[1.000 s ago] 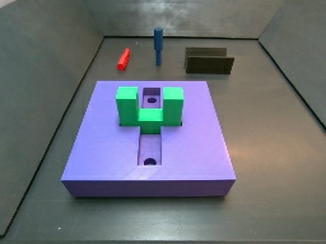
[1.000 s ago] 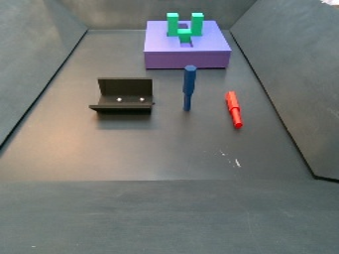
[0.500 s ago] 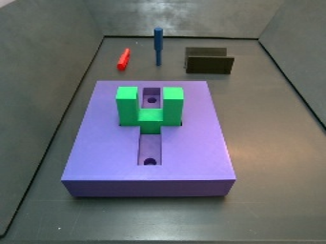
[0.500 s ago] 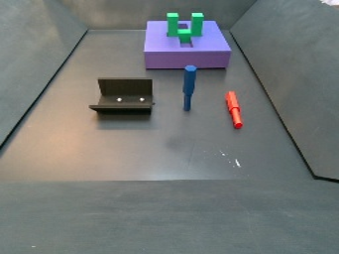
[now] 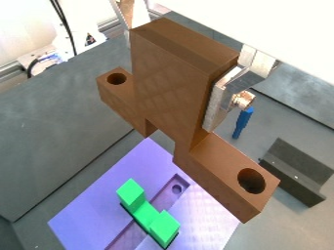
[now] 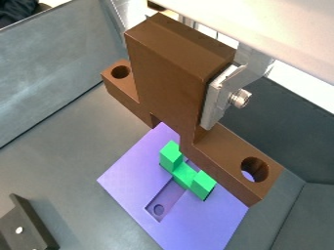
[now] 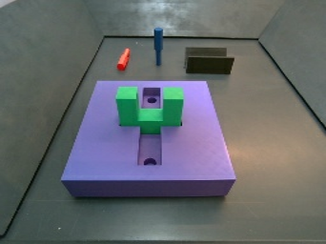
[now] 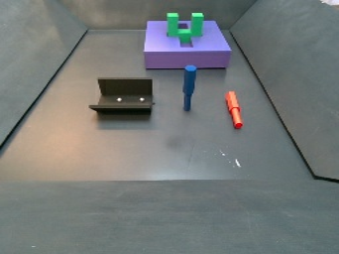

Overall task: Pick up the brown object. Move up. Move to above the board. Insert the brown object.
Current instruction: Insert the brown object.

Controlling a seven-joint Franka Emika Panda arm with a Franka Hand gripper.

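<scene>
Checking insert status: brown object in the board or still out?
Out. Both wrist views show the brown object in the gripper, above the board.

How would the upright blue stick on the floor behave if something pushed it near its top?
The blue stick stands tall on a narrow base, so it would probably tip easily, then perhaps roll. It looks stiff. The gripper, seen only in the wrist views, holds the brown object above the board.

— What sort of place is this?
— A robot lab test cell. A bare grey floor [image 8: 172, 149] walled in by grey panels [image 7: 51, 67], the bolted-down fixture [image 8: 123, 96] at left of centre.
— And the arm?
— Out of frame; its gripper [image 6: 222, 98] clamps the brown object [image 6: 177, 83] overhead.
</scene>
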